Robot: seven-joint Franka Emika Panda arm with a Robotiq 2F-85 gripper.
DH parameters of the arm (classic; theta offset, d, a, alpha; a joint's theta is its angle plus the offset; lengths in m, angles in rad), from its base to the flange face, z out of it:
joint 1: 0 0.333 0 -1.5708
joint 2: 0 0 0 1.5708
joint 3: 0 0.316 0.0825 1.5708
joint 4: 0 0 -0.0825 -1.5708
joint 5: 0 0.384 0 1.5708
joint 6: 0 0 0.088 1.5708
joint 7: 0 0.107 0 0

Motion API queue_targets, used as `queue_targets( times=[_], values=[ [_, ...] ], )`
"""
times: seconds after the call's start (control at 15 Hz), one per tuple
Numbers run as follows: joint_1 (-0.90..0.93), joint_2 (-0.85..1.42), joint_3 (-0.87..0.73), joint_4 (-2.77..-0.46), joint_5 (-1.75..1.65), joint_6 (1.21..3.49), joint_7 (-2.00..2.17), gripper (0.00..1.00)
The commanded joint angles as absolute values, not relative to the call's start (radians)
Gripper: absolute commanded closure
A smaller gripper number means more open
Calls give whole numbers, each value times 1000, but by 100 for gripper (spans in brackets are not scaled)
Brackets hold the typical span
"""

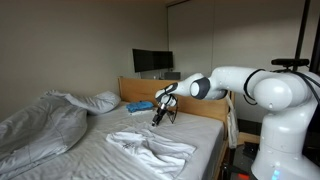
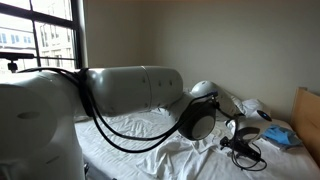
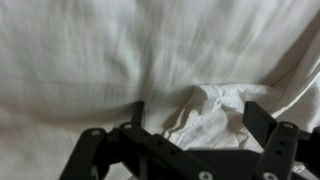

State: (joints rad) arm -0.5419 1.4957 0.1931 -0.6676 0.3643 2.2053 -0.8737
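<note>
Wrist view: the fingers [image 3: 85, 152] are spread apart and empty, poised above the bed surface [image 3: 80, 50]. A rumpled white cloth [image 3: 215, 110] lies on the sheet below the gap between them, not touched by either. In an exterior view the arm [image 1: 250, 85] reaches over the bed. A blue cloth [image 1: 140, 106] lies near the fingers, by the headboard [image 1: 130, 88].
</note>
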Motion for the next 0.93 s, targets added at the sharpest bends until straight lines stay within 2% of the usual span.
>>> queue_targets(
  times=[0.0,0.4,0.87],
  values=[
    [-557,1496,240,-707,438,2335,-876,0],
    [-547,1496,298,-709,483,2311,-899,0],
    [-544,1496,289,-715,480,2233,-873,0]
  ],
)
